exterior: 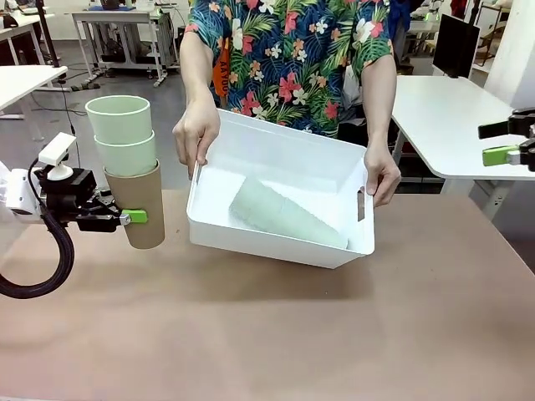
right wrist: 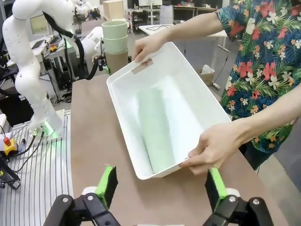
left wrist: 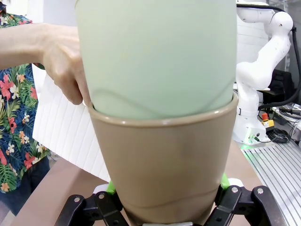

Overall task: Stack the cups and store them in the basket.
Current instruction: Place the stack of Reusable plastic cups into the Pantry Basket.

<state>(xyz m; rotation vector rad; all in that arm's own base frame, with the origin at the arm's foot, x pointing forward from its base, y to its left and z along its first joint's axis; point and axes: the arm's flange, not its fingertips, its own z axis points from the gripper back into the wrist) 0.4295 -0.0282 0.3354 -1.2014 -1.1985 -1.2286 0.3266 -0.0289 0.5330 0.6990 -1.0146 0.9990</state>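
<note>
Now matte tapered cup stack (exterior: 125,159) clamped in left jaws; right jaws apart.

Basket (exterior: 280,241) mouth is open from above. Lying cups (exterior: 284,215) take the mid-floor, with free floor on either side. One hand (exterior: 196,132) blocks the left rim, other hand (exterior: 380,174) the right rim. Cup stack (exterior: 125,163) in left gripper (exterior: 125,217) hangs near the left-rim hand. Near table (exterior: 292,334) is passable.

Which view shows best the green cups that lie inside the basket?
The right wrist view: it looks down into the basket, so the green cups show along their full length. The front view sees them at a flatter angle, over the near wall. The left wrist view meets the basket's outer side, behind the held stack.
</note>
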